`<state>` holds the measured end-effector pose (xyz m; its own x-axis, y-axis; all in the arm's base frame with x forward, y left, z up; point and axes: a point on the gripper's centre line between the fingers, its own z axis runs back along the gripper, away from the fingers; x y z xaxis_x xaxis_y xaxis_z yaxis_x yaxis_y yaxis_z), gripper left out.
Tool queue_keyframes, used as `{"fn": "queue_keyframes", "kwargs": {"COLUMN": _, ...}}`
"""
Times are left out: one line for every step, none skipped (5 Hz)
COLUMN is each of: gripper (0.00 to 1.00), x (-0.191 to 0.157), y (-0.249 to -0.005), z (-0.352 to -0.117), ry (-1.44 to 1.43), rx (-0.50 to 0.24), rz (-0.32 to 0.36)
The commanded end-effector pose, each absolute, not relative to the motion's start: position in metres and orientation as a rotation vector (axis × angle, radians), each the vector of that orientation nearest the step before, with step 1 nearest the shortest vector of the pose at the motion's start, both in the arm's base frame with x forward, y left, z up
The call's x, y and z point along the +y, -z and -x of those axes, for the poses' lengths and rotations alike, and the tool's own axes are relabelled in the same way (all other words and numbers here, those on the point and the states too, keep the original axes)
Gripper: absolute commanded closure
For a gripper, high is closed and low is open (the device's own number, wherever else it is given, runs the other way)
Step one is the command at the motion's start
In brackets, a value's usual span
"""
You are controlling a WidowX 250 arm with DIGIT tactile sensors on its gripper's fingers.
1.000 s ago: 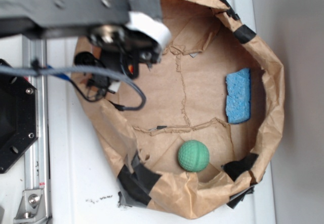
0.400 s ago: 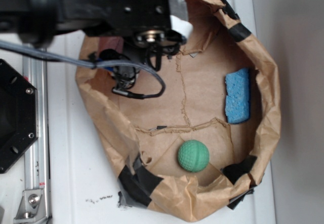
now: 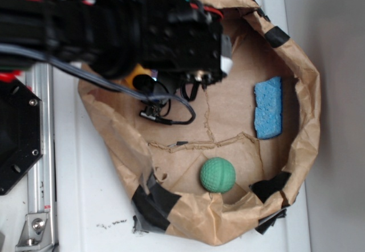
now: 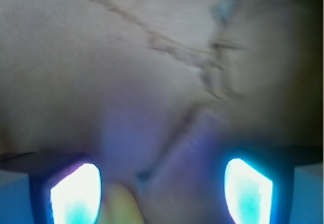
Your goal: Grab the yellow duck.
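A sliver of the yellow duck (image 3: 138,73) shows under the black arm at the upper left of the paper bag; the arm hides the rest of it. In the wrist view the yellow duck (image 4: 120,208) is a blurred yellow shape at the bottom edge, close to the left finger (image 4: 76,193). My gripper (image 4: 161,167) is open, with its two glowing fingers wide apart over the brown paper. From the exterior view the arm (image 3: 142,29) hides the fingers.
The opened brown paper bag (image 3: 311,121) has raised crumpled walls patched with black tape. Inside it, a green textured ball (image 3: 217,175) lies near the front and a blue sponge (image 3: 268,108) at the right. A cable (image 3: 171,115) loops below the arm.
The arm has swung to the right and further over the bag, now covering its upper left. The ball and the sponge have not moved.
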<state>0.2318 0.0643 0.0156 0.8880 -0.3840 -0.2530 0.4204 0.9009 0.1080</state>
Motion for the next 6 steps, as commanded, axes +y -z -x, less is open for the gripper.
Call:
{"fn": "queue_keyframes", "kwargs": {"gripper": 0.0, "x": 0.047, "y": -0.016, "z": -0.227, "ry": 0.432, "rx": 0.189, "rz": -0.183}}
{"fn": "queue_keyframes", "kwargs": {"gripper": 0.0, "x": 0.048, "y": -0.018, "z": -0.228, "ry": 0.425, "rx": 0.188, "rz": -0.186}}
{"fn": "queue_keyframes", "kwargs": {"gripper": 0.0, "x": 0.05, "y": -0.042, "z": -0.224, "ry": 0.407, "rx": 0.162, "rz": -0.181}}
{"fn": "queue_keyframes", "kwargs": {"gripper": 0.0, "x": 0.06, "y": -0.078, "z": -0.216, "ry": 0.355, "rx": 0.062, "rz": -0.116}}
{"fn": "queue_keyframes", "kwargs": {"gripper": 0.0, "x": 0.063, "y": -0.071, "z": -0.217, "ry": 0.338, "rx": 0.085, "rz": -0.132}}
{"fn": "queue_keyframes", "kwargs": {"gripper": 0.0, "x": 0.062, "y": -0.06, "z": -0.219, "ry": 0.335, "rx": 0.119, "rz": -0.136}}
